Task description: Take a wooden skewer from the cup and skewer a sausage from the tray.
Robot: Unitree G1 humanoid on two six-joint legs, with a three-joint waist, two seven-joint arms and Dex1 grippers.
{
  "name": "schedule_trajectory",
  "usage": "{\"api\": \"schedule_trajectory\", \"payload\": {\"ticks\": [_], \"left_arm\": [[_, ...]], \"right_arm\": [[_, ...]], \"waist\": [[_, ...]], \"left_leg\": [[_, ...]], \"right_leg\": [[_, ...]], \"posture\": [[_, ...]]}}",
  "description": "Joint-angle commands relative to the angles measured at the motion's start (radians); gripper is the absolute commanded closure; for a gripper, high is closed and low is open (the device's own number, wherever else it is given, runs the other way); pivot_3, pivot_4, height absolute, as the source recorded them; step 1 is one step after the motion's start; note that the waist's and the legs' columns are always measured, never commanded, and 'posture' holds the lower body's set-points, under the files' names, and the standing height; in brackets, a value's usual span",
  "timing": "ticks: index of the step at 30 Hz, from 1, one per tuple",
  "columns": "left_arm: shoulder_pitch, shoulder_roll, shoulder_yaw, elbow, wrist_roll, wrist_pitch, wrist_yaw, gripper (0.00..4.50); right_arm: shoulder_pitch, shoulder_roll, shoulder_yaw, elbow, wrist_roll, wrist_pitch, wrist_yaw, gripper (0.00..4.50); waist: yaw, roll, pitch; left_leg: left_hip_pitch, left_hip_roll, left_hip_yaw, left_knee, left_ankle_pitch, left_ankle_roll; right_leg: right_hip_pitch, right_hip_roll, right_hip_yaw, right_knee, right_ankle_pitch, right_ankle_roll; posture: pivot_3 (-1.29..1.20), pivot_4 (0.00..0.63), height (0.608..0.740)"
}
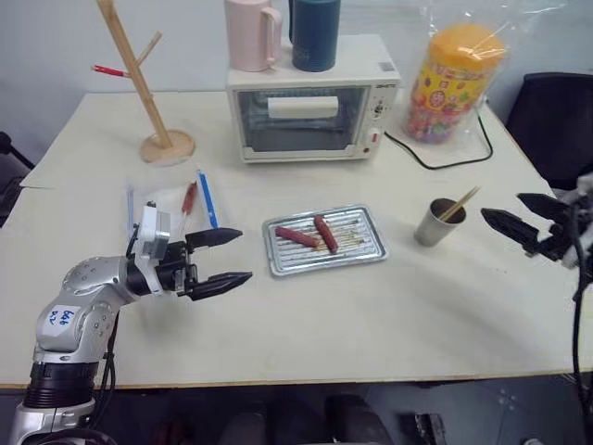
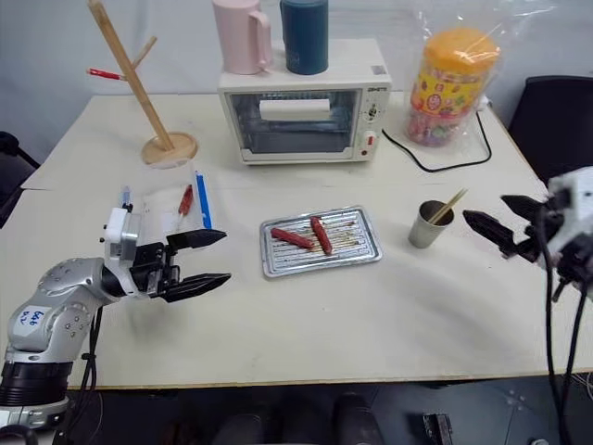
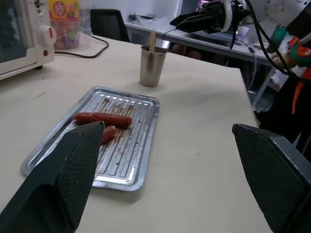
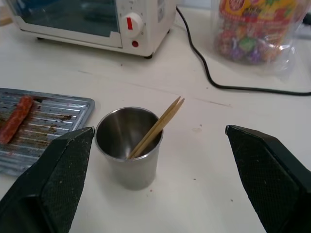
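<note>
Reaching with spread, empty fingers, the right gripper (image 1: 524, 219) hung beside the cup (image 4: 129, 148), where it next needed to pinch a wooden skewer (image 4: 156, 127); the left gripper (image 1: 220, 257), likewise spread and empty, faced the tray (image 1: 367, 252).

A pale desk (image 2: 371, 324) spans the frame. Near the centre lies the tray (image 2: 321, 241) with two sausages (image 2: 307, 235) on its ridged floor. Just right of it stands the cup (image 2: 428, 224), wooden skewers (image 2: 447, 206) leaning out of it. At the right edge the right claw (image 2: 494, 220) hangs near the cup, its fingers spread. At lower left the left claw (image 2: 206, 259) points toward the tray, fingers apart. A toaster oven (image 2: 301, 113) sits at upper centre, a wooden stand (image 2: 139, 88) at upper left.
</note>
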Motion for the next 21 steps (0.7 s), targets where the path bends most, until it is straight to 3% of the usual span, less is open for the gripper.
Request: {"api": "schedule_trajectory", "payload": {"ticks": [1,7,21], "left_arm": [[0.02,-0.005,0.016,-0.046,-0.004,-0.006,0.019,0.05],[0.054,-0.008,0.028,-0.083,-0.013,0.001,0.049,0.05],[0.07,-0.009,0.033,-0.089,-0.008,-0.006,0.069,0.05]], "right_arm": [[-0.115,0.019,0.048,0.044,-0.024,0.086,-0.044,0.0],[-0.224,0.036,0.11,0.109,-0.077,0.109,-0.008,0.0],[-0.259,0.03,0.107,-0.01,-0.033,0.248,0.08,0.0]], "waist": [[0.001,0.0,0.0],[0.001,0.0,0.0],[-0.008,0.0,0.0]], "left_leg": [[-0.003,0.0,0.001,0.002,0.0,0.0],[-0.007,-0.004,0.002,0.005,0.0,0.002],[-0.007,-0.004,0.002,0.004,0.0,0.002]], "right_leg": [[-0.003,0.0,0.0,0.001,0.0,0.0],[-0.007,-0.004,0.001,0.003,0.001,0.002],[-0.008,-0.004,0.001,0.005,0.001,0.002]], "posture": [[0.0,0.15,0.74],[0.0,0.15,0.74],[0.0,0.15,0.74]]}}
